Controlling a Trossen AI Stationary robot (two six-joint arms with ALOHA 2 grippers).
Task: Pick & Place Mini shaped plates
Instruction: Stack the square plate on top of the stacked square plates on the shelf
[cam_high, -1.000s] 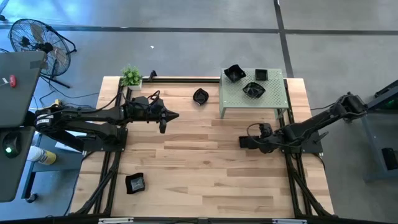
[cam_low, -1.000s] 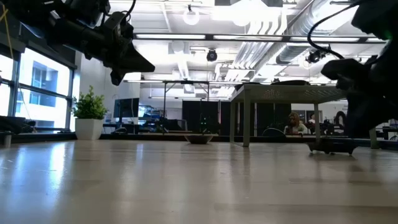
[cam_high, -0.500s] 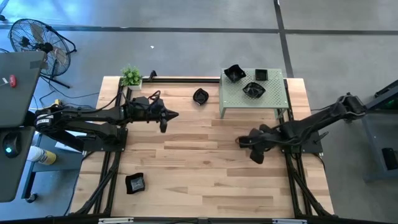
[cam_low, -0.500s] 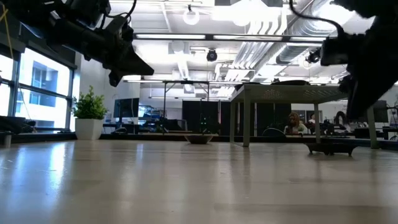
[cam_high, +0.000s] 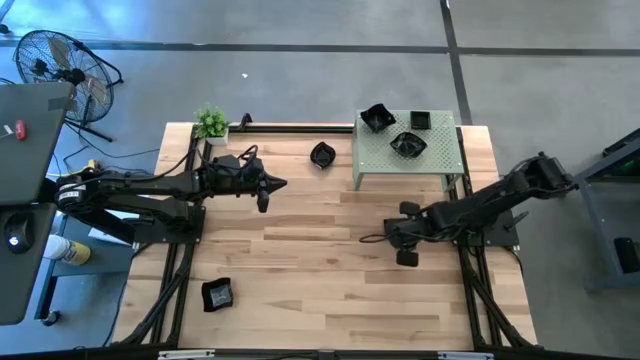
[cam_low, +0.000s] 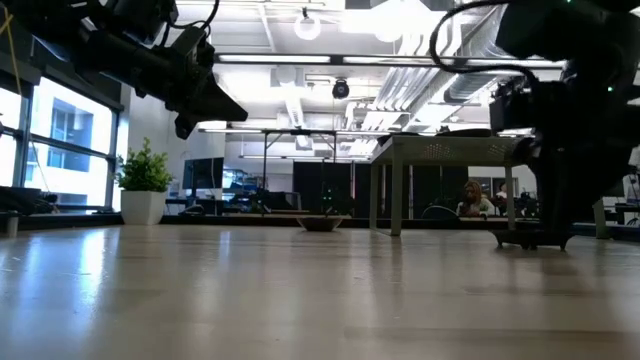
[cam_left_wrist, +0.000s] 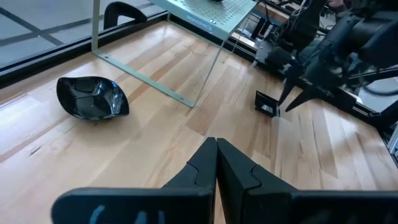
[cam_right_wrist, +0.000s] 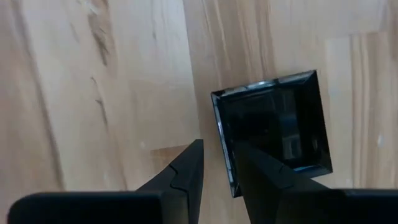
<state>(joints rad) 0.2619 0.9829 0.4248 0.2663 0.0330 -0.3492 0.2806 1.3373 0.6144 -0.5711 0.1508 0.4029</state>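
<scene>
Just beside the right gripper's fingers (cam_right_wrist: 186, 163), square plate (cam_right_wrist: 273, 127).

— Around the pale wooden surface (cam_high: 300, 250)?
— Grey floor (cam_high: 300, 80) crossed by dark seams; black floor fan (cam_high: 60, 65) well off its far left corner.
— Beyond the surface's far edge?
— Open hall under bright ceiling lights (cam_low: 308, 25) and ducts (cam_low: 440, 50), tall windows (cam_low: 60, 140) at left, seated person (cam_low: 472, 198) in the distance.
</scene>
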